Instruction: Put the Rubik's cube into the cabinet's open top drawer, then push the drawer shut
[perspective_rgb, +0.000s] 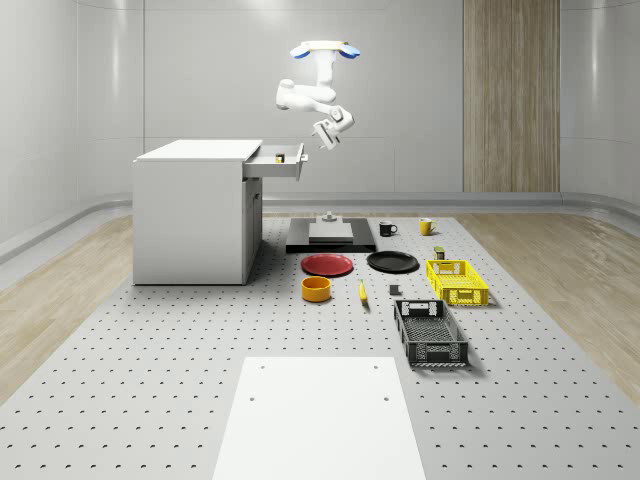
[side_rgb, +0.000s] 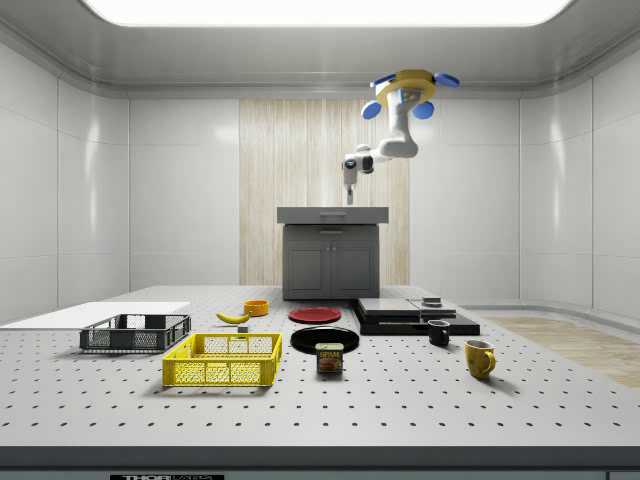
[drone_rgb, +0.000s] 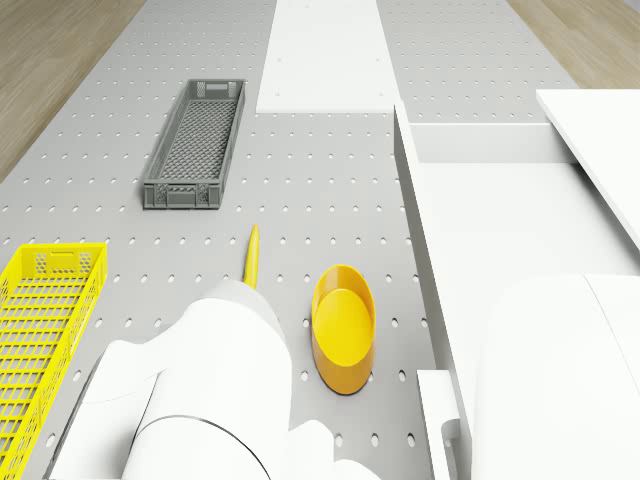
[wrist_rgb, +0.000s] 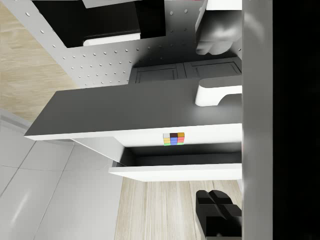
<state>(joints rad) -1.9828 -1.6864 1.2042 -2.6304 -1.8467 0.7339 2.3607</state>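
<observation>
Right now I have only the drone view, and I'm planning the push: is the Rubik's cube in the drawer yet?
Observer: Yes, the Rubik's cube lies inside the top drawer.
Operator: Is the drawer shut?
Observer: No, it stands pulled out from the cabinet.
Operator: Where are the jaws?
Observer: Just beyond the drawer's front and slightly above it, with the drone hovering higher up, beside the cabinet.

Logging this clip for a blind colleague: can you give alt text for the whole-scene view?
A quadrotor drone hovers beside the white cabinet, its gripper just off the front of the open top drawer, where the multicoloured Rubik's cube sits.
</observation>
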